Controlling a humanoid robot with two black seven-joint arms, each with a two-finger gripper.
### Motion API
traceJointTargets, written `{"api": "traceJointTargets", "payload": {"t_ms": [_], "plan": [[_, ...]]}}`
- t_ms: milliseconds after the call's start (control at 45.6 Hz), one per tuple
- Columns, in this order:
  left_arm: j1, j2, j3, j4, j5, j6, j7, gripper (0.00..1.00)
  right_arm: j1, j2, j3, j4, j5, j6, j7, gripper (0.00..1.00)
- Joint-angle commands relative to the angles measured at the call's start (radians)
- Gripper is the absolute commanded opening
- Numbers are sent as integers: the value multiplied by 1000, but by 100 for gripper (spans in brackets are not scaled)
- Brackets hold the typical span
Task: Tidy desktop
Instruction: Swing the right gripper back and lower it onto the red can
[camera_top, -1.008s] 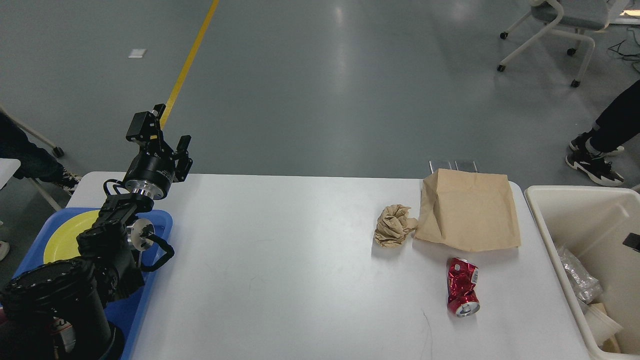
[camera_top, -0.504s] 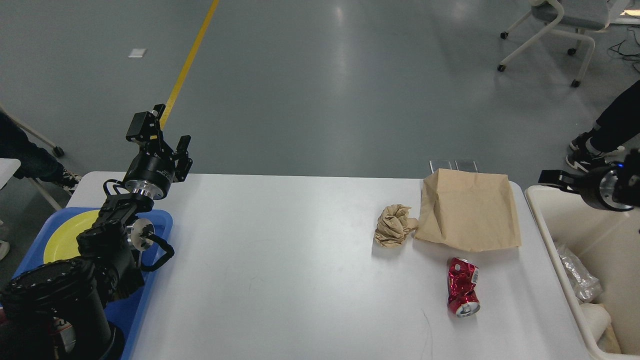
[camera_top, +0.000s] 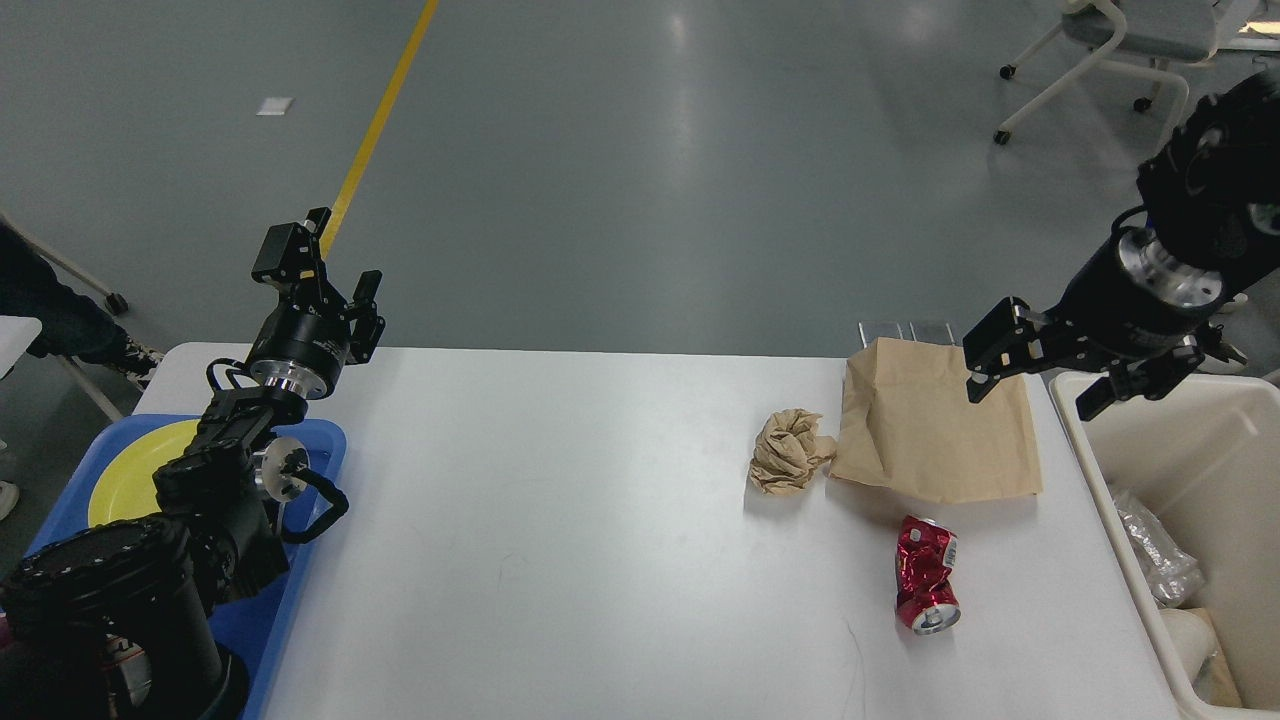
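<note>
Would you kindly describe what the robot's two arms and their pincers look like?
Both arms are black, built of thick round segments. The left arm has a silver ring at the wrist, a small silver disc lower down and a looping black cable beside it; its pincer has two short black fingers and a boxy black module. The right arm also shows a silver wrist ring; its pincer has two blocky black fingers.

Our two arms are looking black all over, made of thick round parts joined together. Our left arm (camera_top: 215, 470) is showing a shiny silver ring near its end, a small silver disc on its side, and a black cable looping out. Our right arm (camera_top: 1190, 215) is showing a silver ring too. Each arm is ending in two short black fingers.
</note>
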Motion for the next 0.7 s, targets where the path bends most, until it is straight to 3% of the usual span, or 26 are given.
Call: {"api": "traceJointTargets", "payload": {"t_ms": [0,153,219,592,679], "plan": [[0,0,0,0,0,1,0,96,-233,2,78,-52,1,-153,-2,100],[0,0,0,0,0,1,0,96,-494,24,137,-96,0,-407,-5,100],[0,0,0,0,0,1,0,96,-564,58,159,-122,0,-460,-5,100],[0,0,0,0,0,-1,0,96,-729,140,207,-319,6,-503,-8,100],[0,0,0,0,0,1,0,96,-748,157,194,-342,1,-503,-51,100]]}}
